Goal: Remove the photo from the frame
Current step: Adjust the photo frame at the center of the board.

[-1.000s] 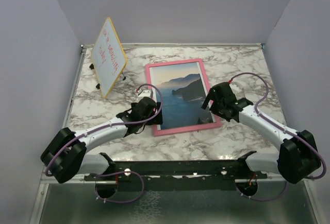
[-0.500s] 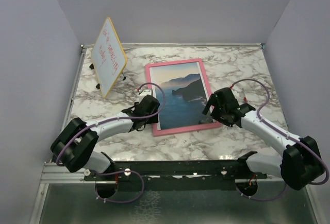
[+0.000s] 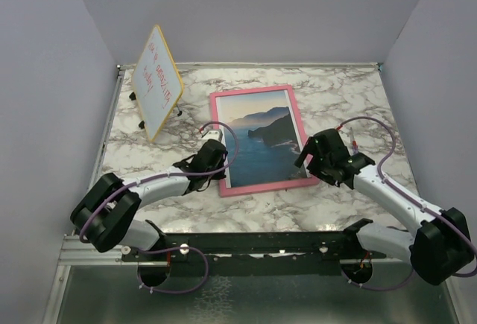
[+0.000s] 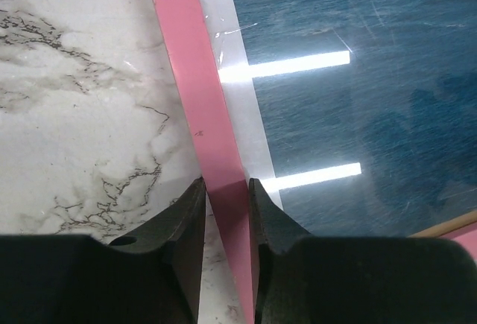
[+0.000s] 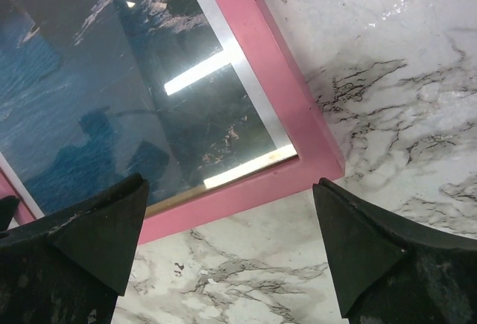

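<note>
The left gripper [image 4: 225, 197] is pinching the left border of the frame [image 4: 186, 63]; the right gripper [image 5: 229, 190] is hanging spread wide over the frame's near right corner. The photo [image 3: 257, 141] is lying face-up inside the frame. Risk: thin-edge pinch slipping, frame dropping on lift.

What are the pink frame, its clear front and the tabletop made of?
The frame: smooth matte pink, painted wood or plastic; can't tell which. The clear front over the photo: glass or acrylic, glossy, mirroring light bars, finely scratched. The table: white with grey veins, marble or a marble-look laminate.
</note>
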### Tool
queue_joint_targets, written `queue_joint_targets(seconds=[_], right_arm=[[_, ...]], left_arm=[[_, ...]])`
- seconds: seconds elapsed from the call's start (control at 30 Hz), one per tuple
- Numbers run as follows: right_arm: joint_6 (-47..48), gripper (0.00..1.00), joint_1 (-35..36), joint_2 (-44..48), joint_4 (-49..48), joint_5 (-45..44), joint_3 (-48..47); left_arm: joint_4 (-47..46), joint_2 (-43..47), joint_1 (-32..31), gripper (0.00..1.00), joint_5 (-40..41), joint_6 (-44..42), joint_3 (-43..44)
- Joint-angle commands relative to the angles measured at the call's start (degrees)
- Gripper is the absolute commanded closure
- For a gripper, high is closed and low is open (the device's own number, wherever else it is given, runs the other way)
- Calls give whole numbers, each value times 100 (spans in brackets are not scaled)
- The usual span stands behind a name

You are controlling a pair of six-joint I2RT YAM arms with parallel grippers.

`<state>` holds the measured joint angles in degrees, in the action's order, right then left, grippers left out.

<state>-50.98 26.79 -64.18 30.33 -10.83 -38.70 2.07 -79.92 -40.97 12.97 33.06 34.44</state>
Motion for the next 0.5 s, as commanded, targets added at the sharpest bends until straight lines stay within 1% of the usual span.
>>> queue_joint_targets(seconds=[0.0, 0.13, 0.2, 0.37, 0.47], right_arm=[[-102, 4, 1, 196, 388, -249, 9], [-189, 4, 1, 284, 674, -546, -98], [-214, 4, -2, 335, 792, -649, -164], [-320, 4, -3, 535, 986, -801, -218], [-342, 4, 0, 629, 976, -832, -210]], left_arm=[[-93, -69, -124, 83, -630, -348, -342], [-92, -147, -309, 82, -485, -449, -376], [-55, -145, -398, 85, -501, -447, -415], [-60, 278, -877, 87, -492, -295, -744], [-141, 494, -1152, 92, -522, -225, -889]])
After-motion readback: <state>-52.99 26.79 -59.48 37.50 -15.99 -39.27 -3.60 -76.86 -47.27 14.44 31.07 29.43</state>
